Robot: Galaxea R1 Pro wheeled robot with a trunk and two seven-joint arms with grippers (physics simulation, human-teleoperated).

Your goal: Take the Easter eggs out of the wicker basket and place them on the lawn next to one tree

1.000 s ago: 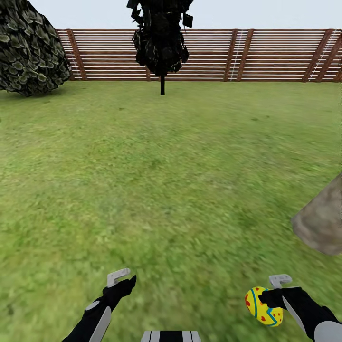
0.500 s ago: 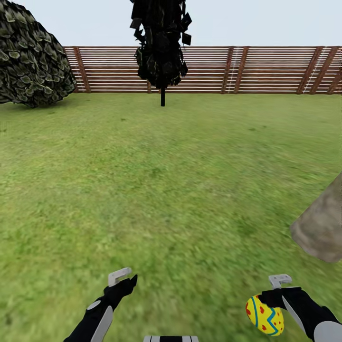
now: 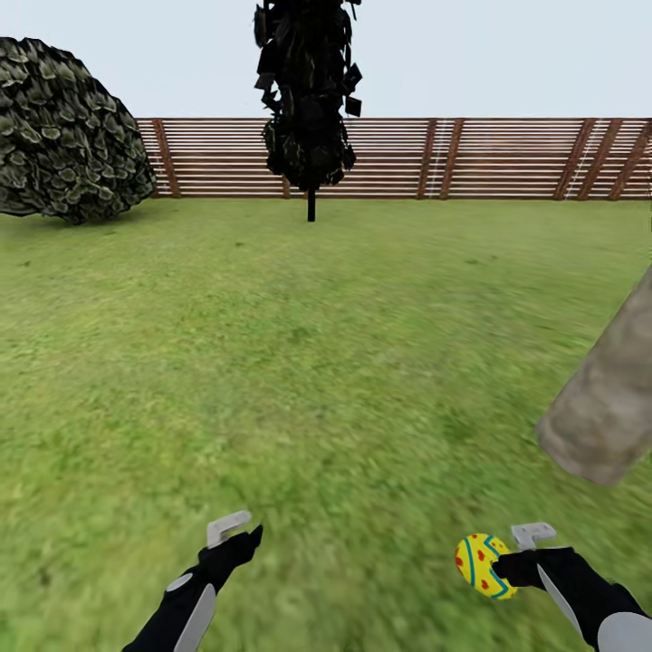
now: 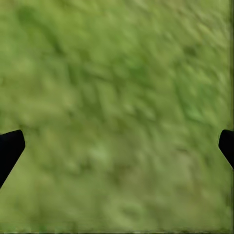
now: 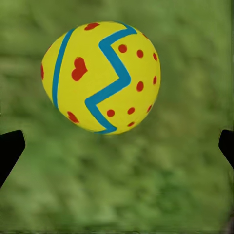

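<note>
The left gripper (image 3: 234,530) is held spread and empty over the lawn (image 3: 326,362). Further right, an Easter egg (image 3: 481,566) is seen just beside the right gripper (image 3: 521,554), whose fingers are spread wide apart. A grey-brown trunk (image 3: 602,407) rises at the right edge.

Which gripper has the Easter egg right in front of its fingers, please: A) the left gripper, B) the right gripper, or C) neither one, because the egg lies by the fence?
B: the Easter egg is just in front of the right gripper, between its wide-apart fingers in the right wrist view, while the left gripper faces the lawn.
</note>
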